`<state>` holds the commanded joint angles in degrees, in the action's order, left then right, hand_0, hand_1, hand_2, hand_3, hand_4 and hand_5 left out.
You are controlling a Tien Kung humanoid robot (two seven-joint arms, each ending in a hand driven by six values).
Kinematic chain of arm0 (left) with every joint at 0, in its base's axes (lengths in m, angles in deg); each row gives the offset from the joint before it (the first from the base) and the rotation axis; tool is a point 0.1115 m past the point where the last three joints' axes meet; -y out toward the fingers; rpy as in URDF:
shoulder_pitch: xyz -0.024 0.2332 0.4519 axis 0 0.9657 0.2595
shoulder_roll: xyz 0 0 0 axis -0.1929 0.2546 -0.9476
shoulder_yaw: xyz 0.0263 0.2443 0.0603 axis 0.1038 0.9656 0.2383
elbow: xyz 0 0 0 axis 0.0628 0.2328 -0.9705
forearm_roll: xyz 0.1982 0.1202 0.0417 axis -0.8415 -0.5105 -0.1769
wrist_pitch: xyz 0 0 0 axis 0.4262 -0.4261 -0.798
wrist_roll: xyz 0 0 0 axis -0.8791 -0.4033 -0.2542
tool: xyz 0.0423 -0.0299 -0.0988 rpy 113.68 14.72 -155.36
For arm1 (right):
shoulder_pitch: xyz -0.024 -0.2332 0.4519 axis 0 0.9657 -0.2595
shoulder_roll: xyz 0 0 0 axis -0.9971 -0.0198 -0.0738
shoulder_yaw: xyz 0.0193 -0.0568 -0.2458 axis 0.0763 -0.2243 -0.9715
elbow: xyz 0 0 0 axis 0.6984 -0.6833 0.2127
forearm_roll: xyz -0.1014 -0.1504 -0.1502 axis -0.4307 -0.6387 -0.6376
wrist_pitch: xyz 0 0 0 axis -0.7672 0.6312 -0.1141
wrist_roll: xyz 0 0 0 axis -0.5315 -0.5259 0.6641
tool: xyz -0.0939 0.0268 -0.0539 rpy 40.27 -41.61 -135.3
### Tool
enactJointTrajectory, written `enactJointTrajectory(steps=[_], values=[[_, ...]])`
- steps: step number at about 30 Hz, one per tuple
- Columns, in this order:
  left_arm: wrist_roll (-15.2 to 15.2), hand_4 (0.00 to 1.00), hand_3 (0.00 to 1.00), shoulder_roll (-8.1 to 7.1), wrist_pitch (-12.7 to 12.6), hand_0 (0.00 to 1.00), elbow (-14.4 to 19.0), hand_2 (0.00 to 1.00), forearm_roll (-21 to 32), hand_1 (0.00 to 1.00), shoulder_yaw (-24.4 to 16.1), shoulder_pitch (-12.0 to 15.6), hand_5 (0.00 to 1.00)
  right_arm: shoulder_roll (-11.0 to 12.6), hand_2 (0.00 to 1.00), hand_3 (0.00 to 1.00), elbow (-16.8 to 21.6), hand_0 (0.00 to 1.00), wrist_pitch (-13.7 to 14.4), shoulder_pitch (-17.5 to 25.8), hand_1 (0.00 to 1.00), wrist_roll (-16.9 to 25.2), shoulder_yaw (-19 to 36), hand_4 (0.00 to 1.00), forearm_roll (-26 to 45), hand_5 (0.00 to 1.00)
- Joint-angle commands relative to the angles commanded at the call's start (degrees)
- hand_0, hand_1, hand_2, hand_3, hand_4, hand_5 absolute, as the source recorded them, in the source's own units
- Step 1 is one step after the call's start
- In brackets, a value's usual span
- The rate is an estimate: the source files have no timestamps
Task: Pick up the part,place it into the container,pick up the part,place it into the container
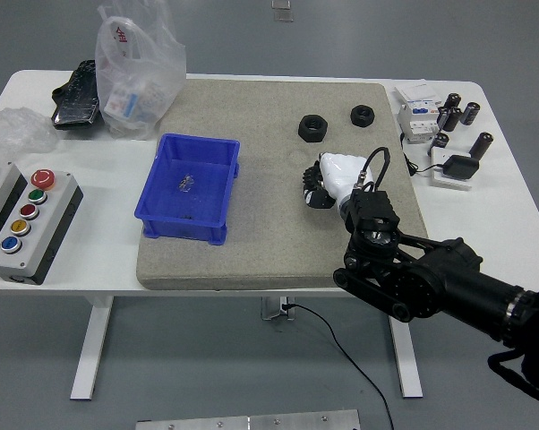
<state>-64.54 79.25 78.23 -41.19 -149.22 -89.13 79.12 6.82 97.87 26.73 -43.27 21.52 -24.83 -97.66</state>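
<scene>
Two black nut-shaped parts lie on the grey mat [252, 251]: a larger one [312, 128] and a smaller one [363, 114] at the back right. The blue container [165, 219] stands on the mat's left half with a small clear item [186, 184] inside. My right hand [316, 190], white-backed with black fingers, hovers over the mat just in front of the larger nut, apart from it. Its fingers are curled in. The left arm is out of view.
A button box [28, 224] sits at the left edge. A plastic bag [135, 63] and a black bundle [77, 94] lie at the back left. Small cylinders [457, 115], a white device [417, 116] and a black pad [457, 167] sit at the back right.
</scene>
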Motion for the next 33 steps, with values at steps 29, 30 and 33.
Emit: enactJointTrajectory(steps=[29, 30, 33], values=[[0.2, 0.888, 0.803, -0.43, -0.8, 0.799, 0.0, 0.657, 0.0, 0.672, 0.3, -0.3, 0.998, -4.2, 0.74, 0.723, 13.7, 0.669, 8.0, -6.2, 0.744, 1.8, -8.9, 0.366, 12.5, 0.302], [0.2, 0.888, 0.803, -0.42, -0.8, 0.799, 0.0, 0.657, -0.1, 0.672, 0.3, -0.3, 0.998, -4.2, 0.74, 0.723, 13.6, 0.669, 8.3, -6.2, 0.744, 2.0, -8.9, 0.366, 12.6, 0.302], [0.2, 0.886, 0.801, -0.4, -0.9, 0.798, 0.0, 0.653, -0.1, 0.672, 0.3, -0.3, 0.998, -4.2, 0.749, 0.734, 13.6, 0.68, 9.0, -6.1, 0.749, 2.6, -8.9, 0.383, 13.3, 0.299]])
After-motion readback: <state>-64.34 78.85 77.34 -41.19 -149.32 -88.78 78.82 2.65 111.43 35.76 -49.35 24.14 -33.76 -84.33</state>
